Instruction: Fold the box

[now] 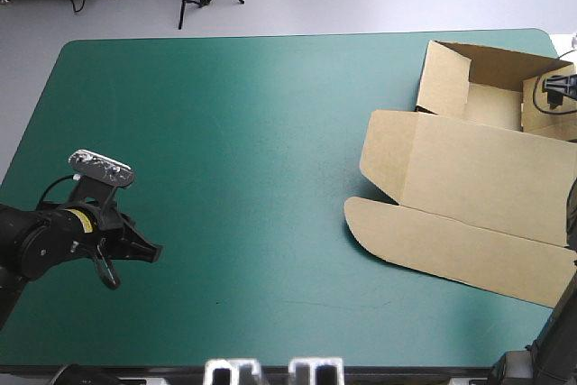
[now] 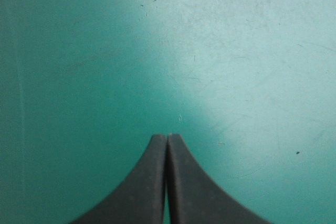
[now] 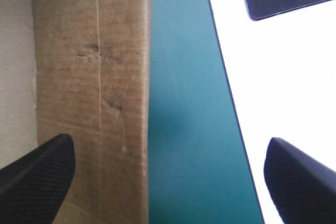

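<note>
1. The box (image 1: 478, 178) sits right at the right end effector (image 1: 552, 92) and well apart from the left end effector (image 1: 153, 252), across the bare teal-green counter (image 1: 225, 160). Its tray end, nearest the right end effector, has walls raised. The lid panel and a rounded flap (image 1: 442, 245) lie flat on the side toward the robot.
2. By my judgement, the brown board is light and stiff and will bend cleanly only along its scored creases. A sheet this light will likely slide on the cover if pushed without a counter-hold. Its thin edges could crush under a hard pinch.
3. The best hold is probably the free edge of a flat panel or the top rim of a raised wall, close to a crease, with the other arm bracing the base.
4. The right end effector's black fingers are spread wide and hold nothing. In its wrist view the raised wall (image 3: 89, 77) lies ahead of and beneath one finger (image 3: 42, 171). Bare counter shows between the two fingers, and the other finger hangs past the counter's edge. I cannot tell whether the first finger touches the board.
5. The left end effector (image 2: 167, 137) has its fingers pressed together into one point and is empty, with only bare counter ahead of it.
</note>
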`<state>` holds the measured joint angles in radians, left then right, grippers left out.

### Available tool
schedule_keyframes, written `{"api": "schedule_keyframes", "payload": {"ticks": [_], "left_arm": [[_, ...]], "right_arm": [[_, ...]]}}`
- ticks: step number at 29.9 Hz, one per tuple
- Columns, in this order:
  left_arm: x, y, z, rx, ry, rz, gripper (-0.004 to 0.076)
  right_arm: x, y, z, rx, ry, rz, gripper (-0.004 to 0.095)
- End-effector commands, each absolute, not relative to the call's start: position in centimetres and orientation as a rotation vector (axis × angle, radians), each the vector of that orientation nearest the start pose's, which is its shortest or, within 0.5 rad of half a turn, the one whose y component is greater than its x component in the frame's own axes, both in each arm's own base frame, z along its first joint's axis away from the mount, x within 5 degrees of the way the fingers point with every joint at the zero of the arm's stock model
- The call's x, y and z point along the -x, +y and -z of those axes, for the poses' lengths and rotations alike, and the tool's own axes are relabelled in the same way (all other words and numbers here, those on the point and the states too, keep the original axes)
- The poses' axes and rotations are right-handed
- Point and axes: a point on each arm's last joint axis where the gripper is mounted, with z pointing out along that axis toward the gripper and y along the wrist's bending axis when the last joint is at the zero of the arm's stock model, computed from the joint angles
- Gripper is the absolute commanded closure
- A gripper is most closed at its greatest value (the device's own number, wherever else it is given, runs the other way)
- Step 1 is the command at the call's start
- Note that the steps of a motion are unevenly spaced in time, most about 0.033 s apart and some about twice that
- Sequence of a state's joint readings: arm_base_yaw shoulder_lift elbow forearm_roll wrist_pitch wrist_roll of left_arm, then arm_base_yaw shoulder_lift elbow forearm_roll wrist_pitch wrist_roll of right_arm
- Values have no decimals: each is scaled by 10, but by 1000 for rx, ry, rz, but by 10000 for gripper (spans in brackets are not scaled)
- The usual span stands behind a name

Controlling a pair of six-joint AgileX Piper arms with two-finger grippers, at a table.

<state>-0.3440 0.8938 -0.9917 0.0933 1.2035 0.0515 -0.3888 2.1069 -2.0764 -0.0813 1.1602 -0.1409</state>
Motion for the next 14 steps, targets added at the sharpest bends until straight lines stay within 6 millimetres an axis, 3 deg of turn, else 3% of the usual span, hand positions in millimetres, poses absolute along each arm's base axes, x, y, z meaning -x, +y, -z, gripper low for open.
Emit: {"api": "schedule_keyframes", "payload": {"ticks": [1,4,7,11,14], "left_arm": [[-138,-42,-372,-489,2444,13,733],[-138,-43,-372,-487,2443,27,733],[-138,-45,-372,-483,2435,58,733],[-139,-45,-373,-480,2414,64,733],[-139,-45,-373,-479,2412,64,733]], "right_arm": [[-404,-179,-379,-320,2472,354,8],[-389,-168,-422,-314,2365,318,86],[-368,-146,-467,-248,2248,188,232],[-336,-106,-515,-18,2104,-48,505],[-317,-80,-537,80,2011,-170,721]]}}
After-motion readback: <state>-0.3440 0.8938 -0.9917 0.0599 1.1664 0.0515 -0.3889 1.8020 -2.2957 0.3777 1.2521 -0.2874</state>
